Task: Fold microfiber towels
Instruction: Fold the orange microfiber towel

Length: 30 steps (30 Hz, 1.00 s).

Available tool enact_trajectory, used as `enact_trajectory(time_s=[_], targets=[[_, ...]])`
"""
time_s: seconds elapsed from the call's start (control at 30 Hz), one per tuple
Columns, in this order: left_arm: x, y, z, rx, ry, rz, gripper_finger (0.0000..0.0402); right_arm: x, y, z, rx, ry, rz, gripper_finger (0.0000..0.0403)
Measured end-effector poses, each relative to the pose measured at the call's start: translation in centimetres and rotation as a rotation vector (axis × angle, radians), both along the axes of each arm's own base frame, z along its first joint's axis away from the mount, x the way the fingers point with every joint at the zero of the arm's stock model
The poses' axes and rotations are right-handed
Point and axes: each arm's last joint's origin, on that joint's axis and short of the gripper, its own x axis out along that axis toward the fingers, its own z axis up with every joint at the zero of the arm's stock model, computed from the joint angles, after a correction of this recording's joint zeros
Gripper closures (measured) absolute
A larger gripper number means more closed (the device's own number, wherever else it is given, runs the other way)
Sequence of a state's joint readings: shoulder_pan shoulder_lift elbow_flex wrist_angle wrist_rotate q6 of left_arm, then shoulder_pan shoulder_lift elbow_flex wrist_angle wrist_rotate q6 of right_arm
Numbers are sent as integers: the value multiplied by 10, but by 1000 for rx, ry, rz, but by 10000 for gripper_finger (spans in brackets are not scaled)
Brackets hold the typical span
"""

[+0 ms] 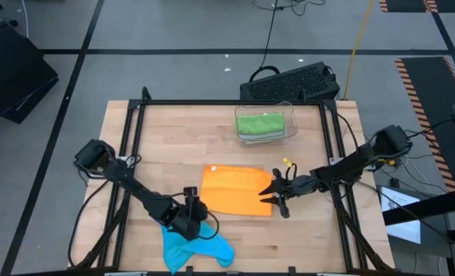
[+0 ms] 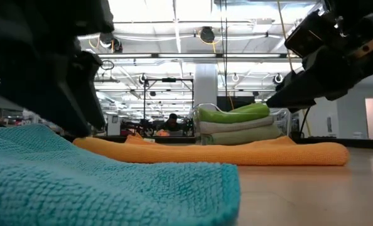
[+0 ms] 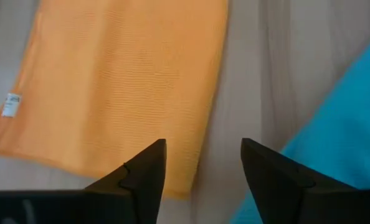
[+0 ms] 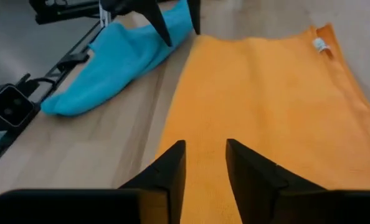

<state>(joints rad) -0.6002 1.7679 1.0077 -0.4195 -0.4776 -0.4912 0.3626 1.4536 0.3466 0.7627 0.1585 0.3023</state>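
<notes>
Near the middle of the bench (image 1: 174,146) I see the orange towel (image 1: 235,189) lying flat and folded over, its small white tag (image 4: 321,45) at one corner. My right gripper (image 1: 277,192) sits at the towel's right edge, over the cloth, its two fingers a little apart with nothing between them. My left gripper (image 1: 191,208) hangs by the towel's lower left corner, toward the bench's front edge, fingers (image 3: 144,177) apart and holding nothing; bare wood and the orange hem show between them. Partly beneath that gripper, at the front edge, the blue towel (image 1: 193,247) lies crumpled. Toward the back edge, the clear bin (image 1: 267,125) holds a stack of folded green towels (image 1: 260,123).
</notes>
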Motion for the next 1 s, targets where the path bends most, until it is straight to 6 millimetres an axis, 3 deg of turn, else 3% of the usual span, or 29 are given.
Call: enact_trajectory(time_s=[0.13,0.3,0.6,0.8,1.0], targets=[[4,6,-12,82,48,-33,202,1,0,2,9,-22,1,293],[10,24,-23,129,127,4,244,0,2,2,31,-22,1,293],[13,34,-19,114,180,-47,391,-2,5,2,25,-33,-141,293],[2,36,-22,178,282,-60,386,-2,9,2,8,-14,-140,293],[-2,43,-16,221,310,-39,391,-2,29,-2,-88,13,-29,288]])
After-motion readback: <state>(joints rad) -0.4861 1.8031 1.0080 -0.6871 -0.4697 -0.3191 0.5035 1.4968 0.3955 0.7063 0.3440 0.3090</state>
